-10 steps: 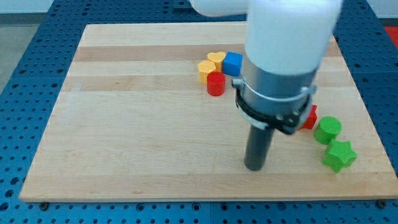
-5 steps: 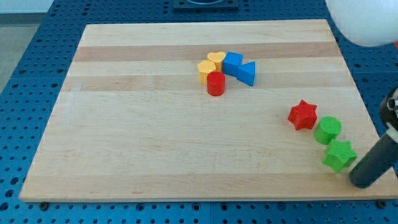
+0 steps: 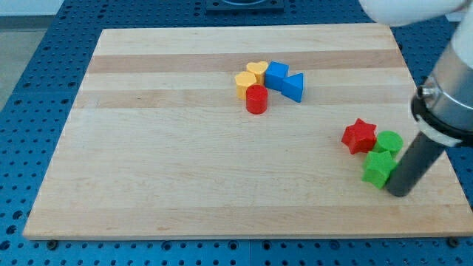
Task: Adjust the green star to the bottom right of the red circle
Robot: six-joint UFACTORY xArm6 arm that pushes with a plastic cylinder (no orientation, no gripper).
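Note:
The green star [image 3: 378,168] lies near the view's right edge of the wooden board [image 3: 148,148], touching the green circle [image 3: 389,142] above it. My tip [image 3: 400,193] presses against the star's right side, just below and right of it. The red circle [image 3: 256,99] stands far to the upper left, near the board's middle top. The red star [image 3: 360,136] sits just left of the green circle, above the green star.
Around the red circle cluster an orange block [image 3: 244,82], a yellow heart [image 3: 257,72], a blue cube [image 3: 276,75] and a blue triangle [image 3: 293,87]. The arm's white and grey body [image 3: 447,81] fills the upper right.
My tip swept from the board's middle out to the right of the green star, then came back left and pushed the green star left and up against the green circle.

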